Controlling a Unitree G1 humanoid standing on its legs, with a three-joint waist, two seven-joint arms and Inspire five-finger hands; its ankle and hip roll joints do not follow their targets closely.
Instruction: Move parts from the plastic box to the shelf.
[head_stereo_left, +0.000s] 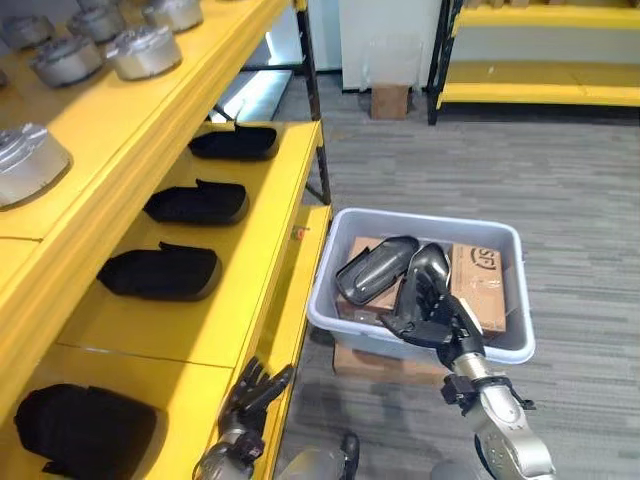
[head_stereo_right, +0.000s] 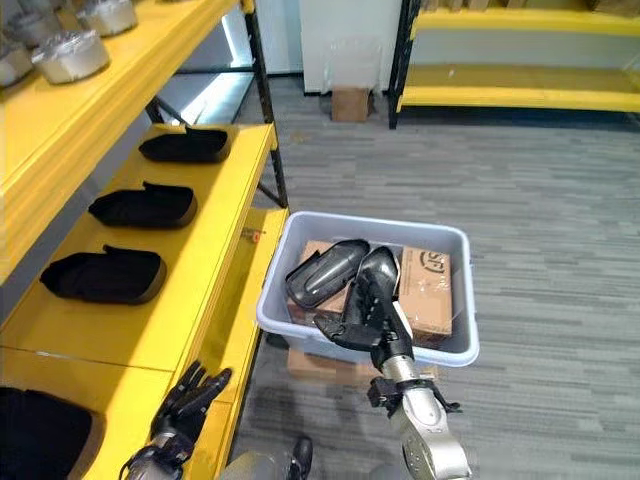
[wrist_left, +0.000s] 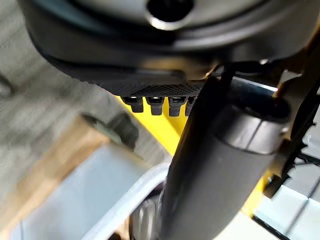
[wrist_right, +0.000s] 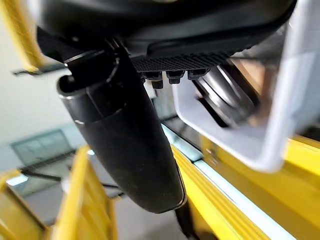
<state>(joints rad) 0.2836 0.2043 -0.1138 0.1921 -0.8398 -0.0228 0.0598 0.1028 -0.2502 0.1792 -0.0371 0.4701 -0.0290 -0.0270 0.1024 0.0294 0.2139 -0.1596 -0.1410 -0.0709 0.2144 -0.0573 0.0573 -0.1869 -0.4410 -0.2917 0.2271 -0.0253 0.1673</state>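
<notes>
**Reaching into the box for a part**

My right hand (head_stereo_right: 368, 318) hangs over the plastic box's (head_stereo_right: 300, 340) near rim, fingers straight and apart, holding nothing. Two dark parts (head_stereo_right: 325, 272) lie inside on cardboard (head_stereo_right: 432, 290). Next I judge: lower, close round one, carry it to the yellow shelf (head_stereo_right: 190, 270). My left hand (head_stereo_right: 190, 400) rests loosely spread by the shelf edge.

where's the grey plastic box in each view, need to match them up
Left eye view: the grey plastic box sits right of centre on a cardboard box, beside the yellow shelf.
Right eye view: the box is at centre, slightly lower.
Left wrist view: its pale rim shows past the left robot hand.
Right wrist view: its rim shows past the right robot hand.
Shared landmark: the yellow shelf edge next to the box.
</notes>
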